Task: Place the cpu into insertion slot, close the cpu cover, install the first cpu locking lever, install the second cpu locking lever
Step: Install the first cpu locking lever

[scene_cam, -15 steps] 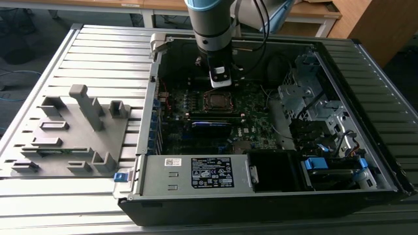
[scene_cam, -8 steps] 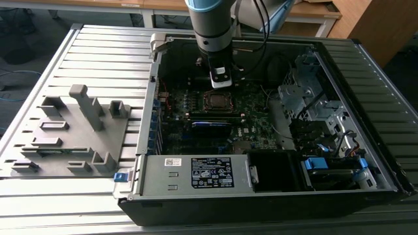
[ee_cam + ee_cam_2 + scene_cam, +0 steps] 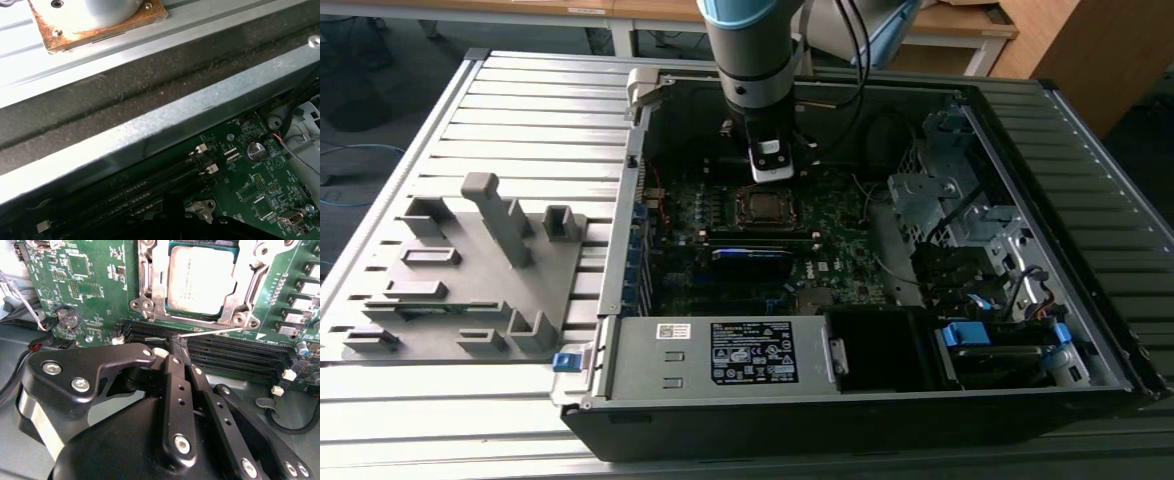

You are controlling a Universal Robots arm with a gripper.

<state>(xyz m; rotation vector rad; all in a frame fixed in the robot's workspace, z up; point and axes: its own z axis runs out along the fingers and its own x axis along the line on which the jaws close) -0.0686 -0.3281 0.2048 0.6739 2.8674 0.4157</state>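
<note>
1. One chip (image 3: 200, 280), dull silver, seated in your socket (image 3: 150, 290) under the metal frame (image 3: 245, 277); its upper edge is cut off in the second wrist view.
2. Claw (image 3: 179, 343): closed on a thin wire lever (image 3: 210, 330) beside the socket.
3. Memory slots (image 3: 150, 187): partly shadowed.

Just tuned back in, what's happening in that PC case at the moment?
The arm's gripper is down inside the open computer case, at the motherboard's socket area. In the second wrist view the cpu sits in the insertion slot with the cpu cover closed around it. The gripper's closed tips are at the end of a thin locking lever that runs along the socket's edge beside the memory slots.
</note>
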